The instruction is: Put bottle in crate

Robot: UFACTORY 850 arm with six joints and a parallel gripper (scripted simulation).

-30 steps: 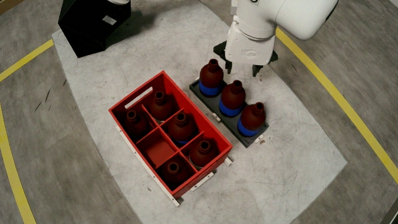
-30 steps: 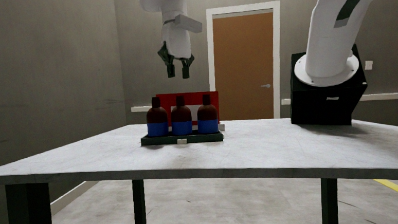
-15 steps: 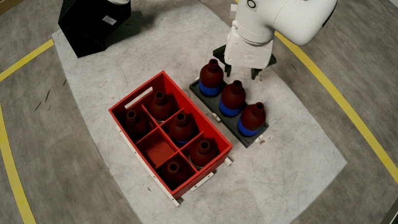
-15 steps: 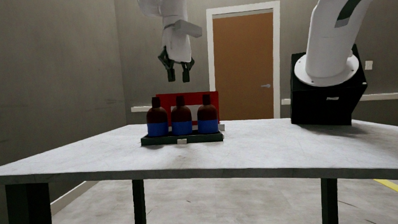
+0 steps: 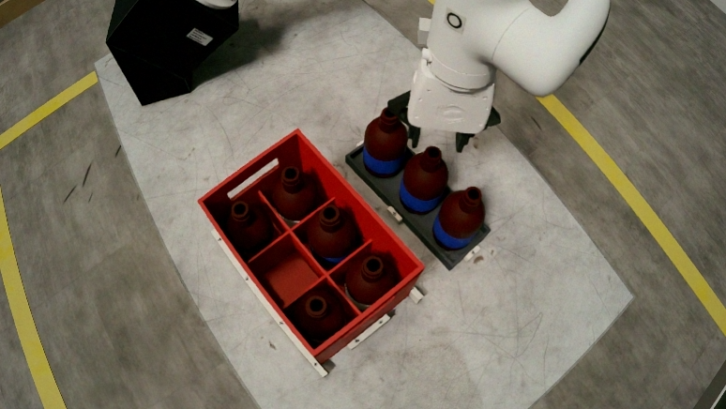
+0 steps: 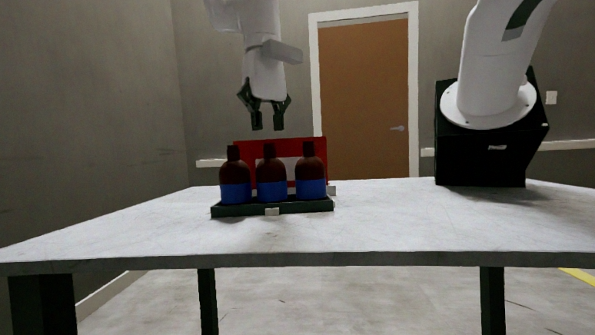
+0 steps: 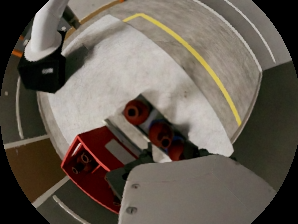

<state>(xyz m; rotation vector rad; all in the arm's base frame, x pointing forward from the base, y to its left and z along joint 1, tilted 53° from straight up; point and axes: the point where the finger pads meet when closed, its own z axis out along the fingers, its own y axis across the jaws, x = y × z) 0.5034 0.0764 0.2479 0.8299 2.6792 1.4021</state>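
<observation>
A red crate (image 5: 308, 245) with six slots stands mid-table; several slots hold brown bottles, and one slot (image 5: 285, 274) on its left side is empty. A dark tray (image 5: 415, 215) to its right holds three upright brown bottles with blue bands (image 5: 385, 143) (image 5: 424, 179) (image 5: 460, 217). My gripper (image 6: 265, 121) is open and empty. It hangs a little above the neck of the middle tray bottle (image 6: 270, 173). In the wrist view the tray bottles (image 7: 161, 135) and the crate (image 7: 89, 160) show beneath the gripper body.
The black robot base box (image 5: 170, 43) stands at the far left corner of the table in the top view, and on the right in the exterior view (image 6: 489, 137). Small white stops lie against the crate and tray edges.
</observation>
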